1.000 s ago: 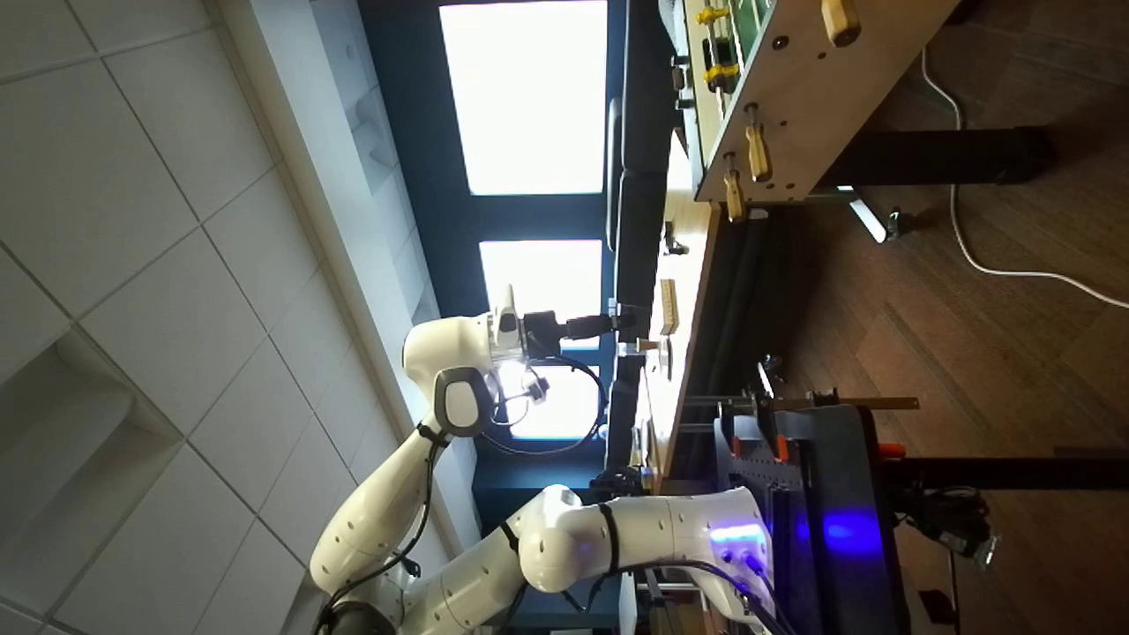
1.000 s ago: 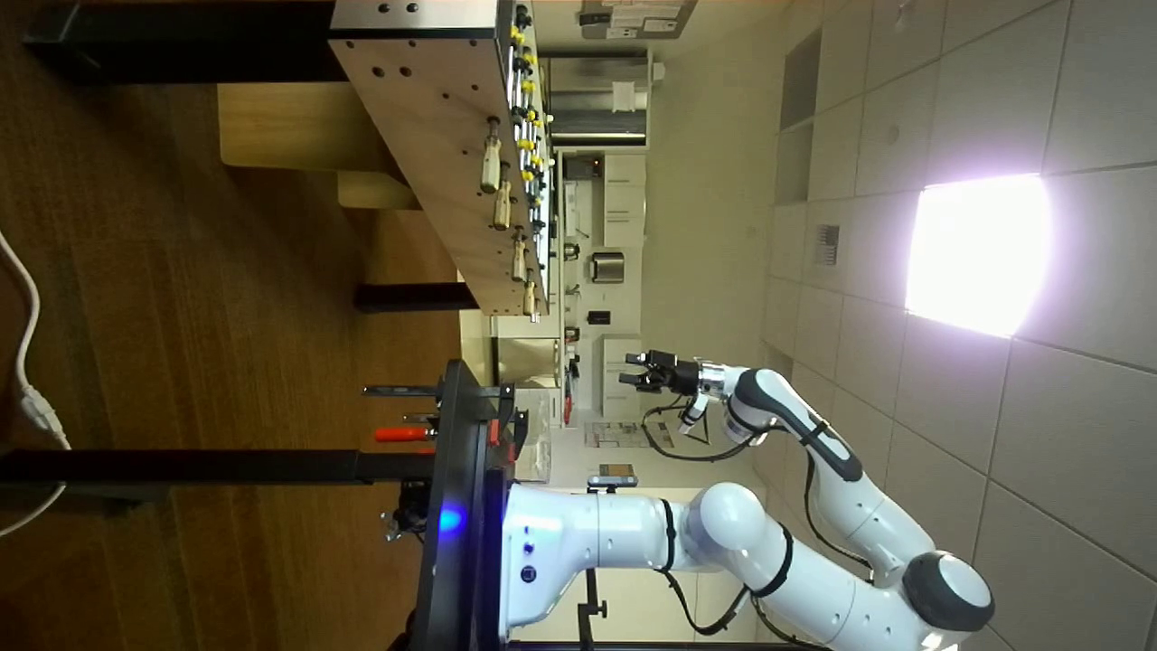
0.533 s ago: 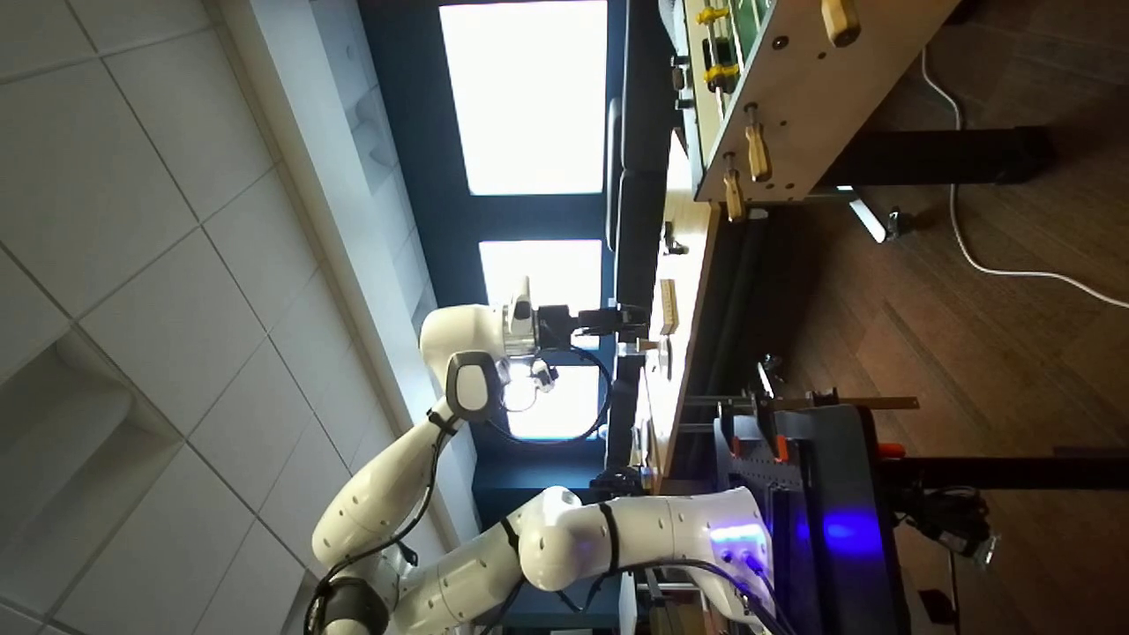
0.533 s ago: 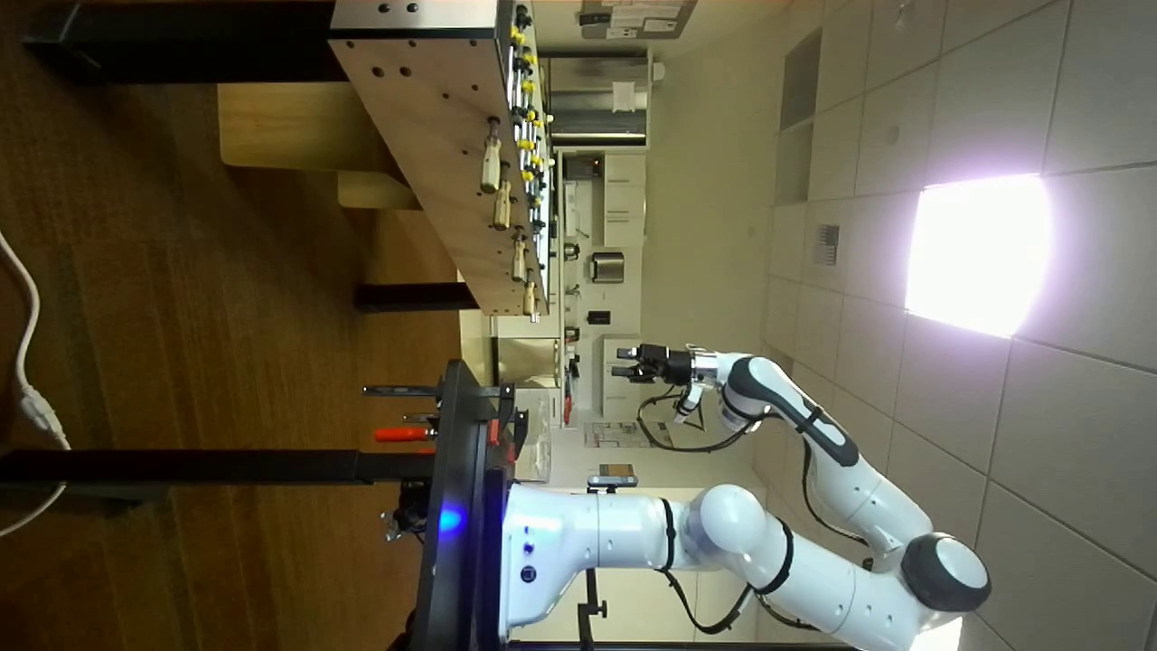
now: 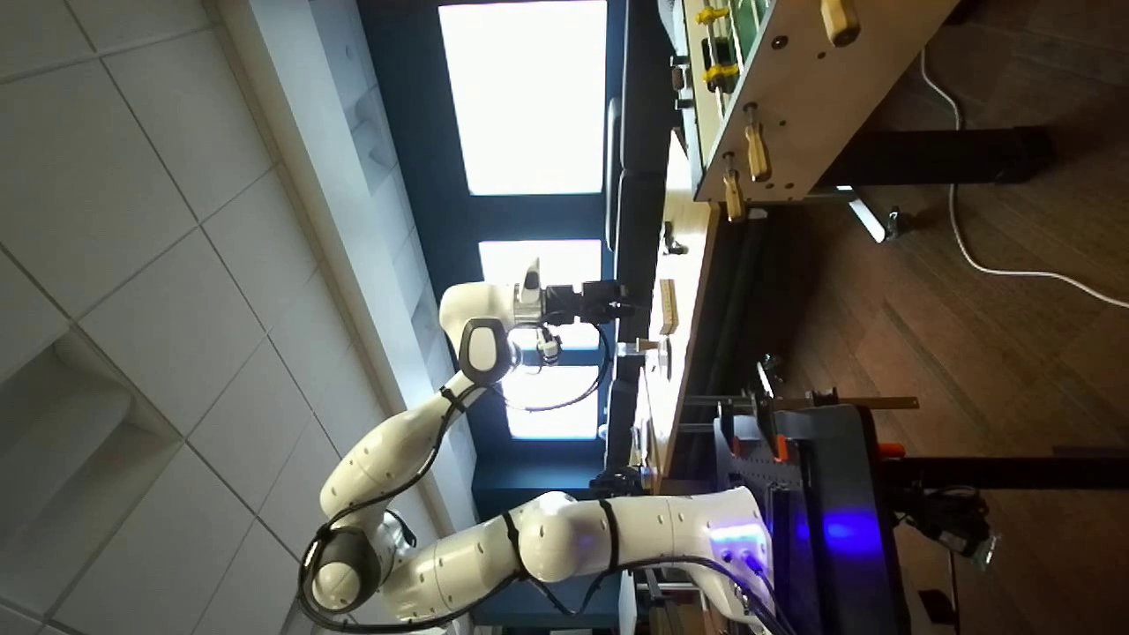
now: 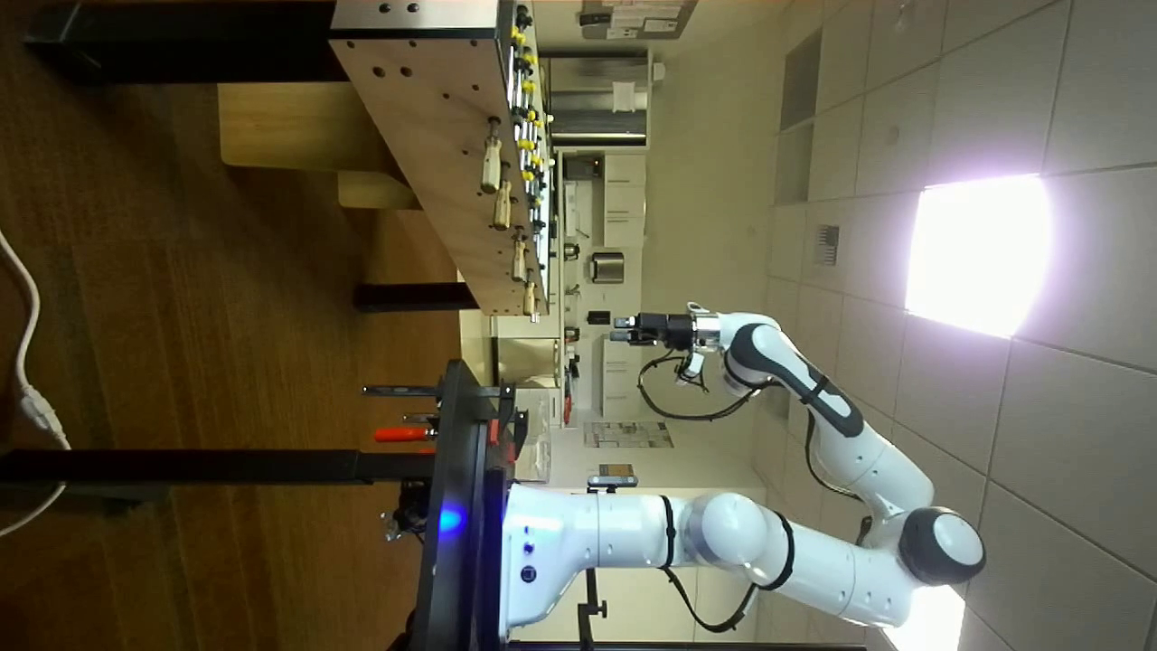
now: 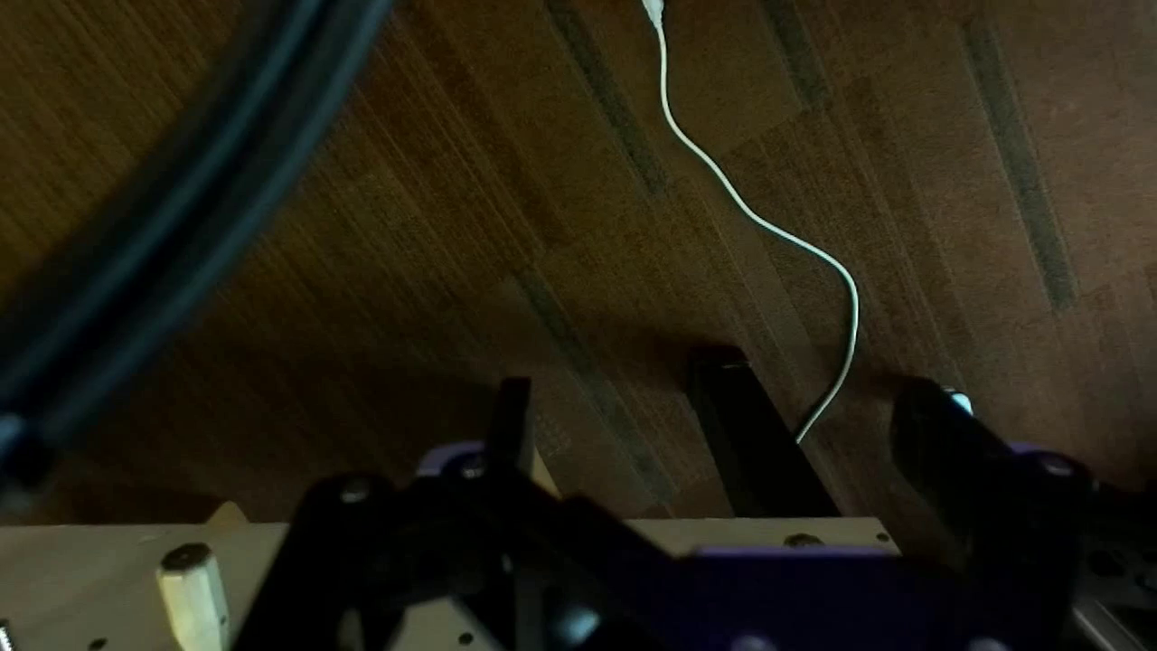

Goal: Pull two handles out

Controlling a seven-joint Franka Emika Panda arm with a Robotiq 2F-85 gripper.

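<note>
Gripper [image 6: 621, 328] spread wide, shifted over the past second toward the wooden handles [image 5: 757, 154], these unmoved

handles [image 5: 757, 157] yellowish tan | table side [image 5: 838, 97] pale tan | players [image 5: 722, 73] yellow and black | arm [image 6: 633, 529] white, straps [image 6: 670, 532] black | gripper [image 6: 617, 329] black | floor [image 7: 452, 181] brown, streaked grey | cord [image 7: 768, 225] white | ceiling [image 5: 132, 203] up there pale, gridded

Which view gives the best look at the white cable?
The wrist view: the white cable curves unbroken from its connector at the top edge to a dark leg. In both exterior views the white cable lies near the picture's side, partly hidden and running out of frame; a connector shows in an exterior view too.
</note>
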